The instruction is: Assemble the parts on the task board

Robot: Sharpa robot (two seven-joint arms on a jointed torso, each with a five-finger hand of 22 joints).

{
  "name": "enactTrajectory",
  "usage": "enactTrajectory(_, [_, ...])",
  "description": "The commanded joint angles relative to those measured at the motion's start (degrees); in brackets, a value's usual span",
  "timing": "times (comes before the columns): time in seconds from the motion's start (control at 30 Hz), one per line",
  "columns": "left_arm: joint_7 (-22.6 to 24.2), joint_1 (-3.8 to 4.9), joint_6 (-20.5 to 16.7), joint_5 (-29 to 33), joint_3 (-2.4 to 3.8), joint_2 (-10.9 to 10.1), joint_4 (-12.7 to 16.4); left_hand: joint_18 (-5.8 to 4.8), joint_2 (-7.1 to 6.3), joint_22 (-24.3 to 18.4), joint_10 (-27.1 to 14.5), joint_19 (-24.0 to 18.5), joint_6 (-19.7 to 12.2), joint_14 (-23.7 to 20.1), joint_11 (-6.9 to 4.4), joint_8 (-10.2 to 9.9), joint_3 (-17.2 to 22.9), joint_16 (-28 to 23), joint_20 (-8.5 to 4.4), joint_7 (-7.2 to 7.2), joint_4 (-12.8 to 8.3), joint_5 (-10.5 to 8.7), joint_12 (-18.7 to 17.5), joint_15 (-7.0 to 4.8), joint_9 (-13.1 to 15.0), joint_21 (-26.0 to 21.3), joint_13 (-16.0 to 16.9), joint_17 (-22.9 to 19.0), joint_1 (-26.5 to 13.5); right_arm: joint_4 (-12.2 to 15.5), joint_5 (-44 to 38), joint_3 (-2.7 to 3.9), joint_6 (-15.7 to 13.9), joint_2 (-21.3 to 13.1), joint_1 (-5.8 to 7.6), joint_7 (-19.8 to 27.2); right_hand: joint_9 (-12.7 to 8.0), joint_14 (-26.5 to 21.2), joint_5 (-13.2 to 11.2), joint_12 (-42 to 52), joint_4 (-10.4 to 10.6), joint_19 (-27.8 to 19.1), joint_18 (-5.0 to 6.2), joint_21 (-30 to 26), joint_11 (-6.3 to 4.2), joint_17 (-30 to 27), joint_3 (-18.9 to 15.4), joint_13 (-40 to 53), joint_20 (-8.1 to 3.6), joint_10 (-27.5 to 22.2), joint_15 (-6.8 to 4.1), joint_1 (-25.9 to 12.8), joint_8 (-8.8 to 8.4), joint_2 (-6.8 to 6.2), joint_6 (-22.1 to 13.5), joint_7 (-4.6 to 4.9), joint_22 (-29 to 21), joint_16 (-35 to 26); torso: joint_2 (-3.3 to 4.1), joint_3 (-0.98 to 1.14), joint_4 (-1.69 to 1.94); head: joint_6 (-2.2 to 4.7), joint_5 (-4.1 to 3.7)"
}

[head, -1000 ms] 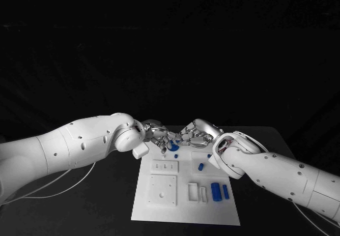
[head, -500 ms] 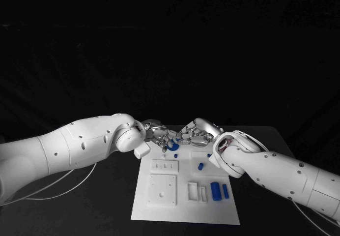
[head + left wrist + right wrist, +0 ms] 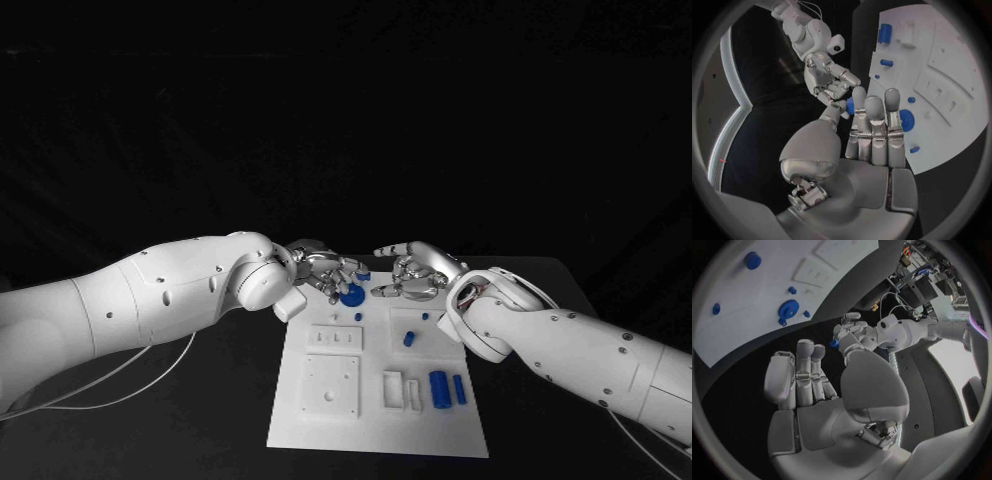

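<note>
Both hands meet over the far end of the board on the black tabletop.
The tabletop (image 3: 216, 400) carries the white board (image 3: 378, 432) at its middle, running from the near edge toward the far edge. The left hand (image 3: 326, 272) hangs over the board's far left corner, fingers (image 3: 873, 131) straight and side by side, and pinches a small blue part (image 3: 850, 105) between thumb and fingertip. The right hand (image 3: 415, 272) hangs just beside it over the far right corner, fingers (image 3: 807, 375) loosely curled and apart, grasping nothing. A round blue disc (image 3: 353, 297) sits on the board under the left hand. Two blue cylinders (image 3: 438, 386) lie near the board's right edge, a smaller blue peg (image 3: 410, 338) farther in, and tiny blue studs (image 3: 792, 290) stand near the disc.
</note>
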Motion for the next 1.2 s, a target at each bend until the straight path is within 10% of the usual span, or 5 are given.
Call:
enactTrajectory(0.03, [0.8,0.01,-2.9,-5.9,0.02,-0.3,0.6,-0.78,0.07,0.1,2.4,0.6,3.6,0.5,-0.22,-0.3,7.3,-0.1,-0.07,-3.24,-6.9,0.14,0.8,-0.07,0.4,0.0,-0.2,0.3,-0.5,0.0,5.8,0.07,-0.2,-1.9,-0.18,5.2,0.0,-0.5,1.5,0.7,-0.6,2.5,0.45,-0.3,-0.08,-0.3,-0.7,-1.0,0.36,-0.7,-0.01,0.4,-0.15,0.60,1.2,-0.13,9.6,0.4,0.00,-0.07,-0.09,-0.22,0.11])
enactTrajectory(0.37, [-1.1,0.02,-7.0,-14.7,-1.17,-1.6,2.8,-0.95,-0.46,1.3,2.4,1.2,4.4,1.3,-0.59,-0.6,7.5,1.6,-0.36,-3.53,-6.8,0.83,4.1,-0.33,0.7,1.0,0.3,2.5,-0.5,-2.6,13.1,1.84,-1.5,-5.8,-0.21,8.9,0.3,-0.5,3.7,1.8,-3.6,2.6,0.36,-0.4,-0.39,-1.0,-1.6,-3.0,0.16,-1.1,-0.22,-1.0,0.08,3.10,6.0,-0.51,9.6,0.7,-0.21,0.23,-0.14,-0.58,0.00])
enactTrajectory(0.7, [-7.7,0.06,-12.5,-21.9,-4.61,-1.9,6.4,-0.88,-0.67,1.5,2.3,1.0,4.9,1.8,-0.97,-0.6,7.6,5.8,-0.57,-3.70,-6.8,1.15,9.0,-0.62,0.3,4.0,2.7,6.9,-0.2,-10.5,16.5,5.34,-2.9,-3.9,1.96,10.1,0.3,-0.5,4.8,2.2,-4.8,2.7,0.29,-0.3,-0.48,-1.2,-1.7,-3.7,0.07,-1.1,-0.30,-1.8,0.16,3.80,7.2,-0.60,9.7,0.9,-0.56,0.72,-0.18,-1.99,-0.17])
enactTrajectory(1.2, [-15.4,-1.43,-11.4,-25.4,-5.72,2.2,4.1,-0.60,-1.11,1.5,2.1,0.8,5.7,3.8,-1.93,-0.4,8.0,13.5,-0.90,-4.39,-6.8,1.92,15.0,-1.03,3.4,9.0,11.0,14.3,-0.9,-20.3,17.9,6.01,-1.4,2.6,6.94,9.9,0.3,-0.7,5.2,2.3,-5.3,2.7,0.24,-0.2,-0.48,-1.4,-1.7,-4.0,0.08,-1.3,-0.29,-2.0,0.15,4.03,7.5,-0.61,9.7,0.8,-0.64,0.73,0.00,-4.25,-0.49])
